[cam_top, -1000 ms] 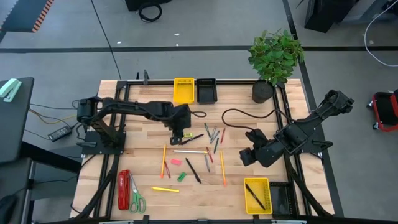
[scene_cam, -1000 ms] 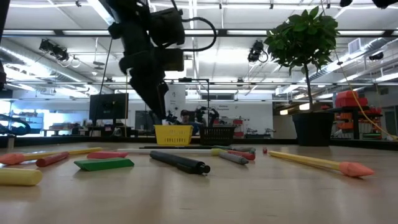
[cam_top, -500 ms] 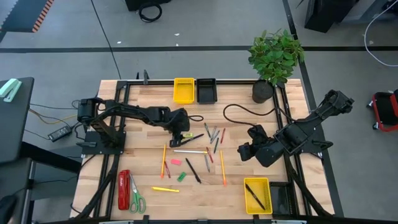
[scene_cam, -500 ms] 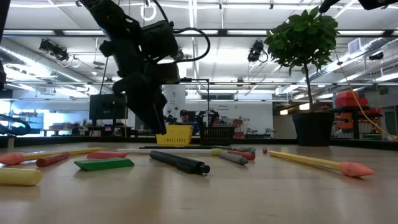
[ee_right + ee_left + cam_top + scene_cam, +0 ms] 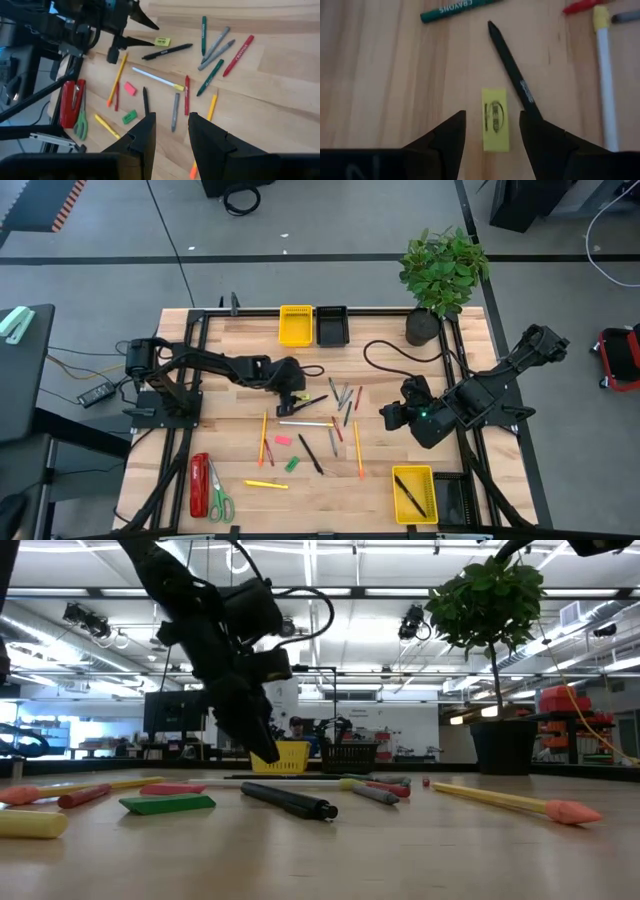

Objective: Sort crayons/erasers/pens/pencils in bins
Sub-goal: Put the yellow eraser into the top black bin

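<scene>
A small yellow eraser [image 5: 495, 120] lies flat on the wooden table, next to a black pen [image 5: 512, 70]. My left gripper [image 5: 492, 122] slants down over it, open, one finger on each side of the eraser without touching; it also shows in the high view [image 5: 291, 393]. My right gripper [image 5: 172, 132] hangs open and empty above the table's right half [image 5: 392, 418]. Crayons [image 5: 216, 47], pencils [image 5: 156, 79], a pink eraser [image 5: 130, 88] and a green eraser [image 5: 129, 117] lie scattered mid-table. A yellow bin [image 5: 295, 325] and a black bin [image 5: 331, 326] stand at the far edge.
A second yellow bin [image 5: 413, 493] with a black pen inside stands at the near right. A red stapler [image 5: 199, 484] and green-handled scissors [image 5: 219, 498] lie near left. A potted plant [image 5: 440, 275] stands far right, with a black cable [image 5: 385, 360] looping beside it.
My left gripper has come down toward the table and tipped more level over the yellow eraser. My right gripper has turned at the wrist while staying in place above the table.
</scene>
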Available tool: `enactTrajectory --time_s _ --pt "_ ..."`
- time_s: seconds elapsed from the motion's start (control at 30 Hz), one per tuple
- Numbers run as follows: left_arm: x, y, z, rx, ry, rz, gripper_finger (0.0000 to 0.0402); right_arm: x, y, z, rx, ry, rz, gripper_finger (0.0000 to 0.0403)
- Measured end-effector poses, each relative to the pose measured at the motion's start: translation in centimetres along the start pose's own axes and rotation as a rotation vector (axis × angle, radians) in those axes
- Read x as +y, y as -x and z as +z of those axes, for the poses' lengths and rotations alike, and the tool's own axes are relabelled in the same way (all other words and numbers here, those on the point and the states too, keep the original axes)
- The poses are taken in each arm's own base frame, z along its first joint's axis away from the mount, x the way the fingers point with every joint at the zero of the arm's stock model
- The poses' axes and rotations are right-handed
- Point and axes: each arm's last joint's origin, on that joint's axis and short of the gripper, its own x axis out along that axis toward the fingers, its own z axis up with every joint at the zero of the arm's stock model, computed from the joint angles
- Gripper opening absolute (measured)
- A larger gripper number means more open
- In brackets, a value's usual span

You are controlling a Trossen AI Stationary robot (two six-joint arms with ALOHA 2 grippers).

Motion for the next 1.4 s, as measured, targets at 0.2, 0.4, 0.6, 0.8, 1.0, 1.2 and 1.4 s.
enactTrajectory --time_s 0.2,0.4,0.6,0.8,1.0,1.2,1.4 --pt "-0.1 -1.8 -0.7 0.041 0.025 -0.011 0.0194 -0.1 -0.7 -0.4 -0.033 -0.011 -0.036 0.0121" --pt "0.2 -1.9 -0.8 0.037 0.041 -0.001 0.0193 0.1 -1.7 -1.2 -0.029 -0.08 -0.059 0.0121" --pt "0.4 -2.0 -0.9 0.049 0.086 0.003 0.0175 0.4 -2.9 -2.1 -0.034 -0.105 -0.082 0.0121" --pt "-0.2 -2.0 -0.9 0.055 0.125 0.007 0.0143 0.5 -3.8 -2.9 -0.02 -0.125 -0.1 0.0121" --pt "0.0 -1.6 -0.8 0.051 0.168 -0.014 0.0104 0.5 -4.0 -3.0 -0.019 -0.14 -0.106 0.0121" --pt "1.3 -0.8 -0.3 0.066 0.211 -0.059 0.008 0.5 -3.8 -2.9 -0.016 -0.104 -0.103 0.0121" --pt "3.2 0.3 1.5 0.086 0.246 -0.042 0.0082 0.5 -3.8 -2.9 -0.016 -0.089 -0.101 0.0121"
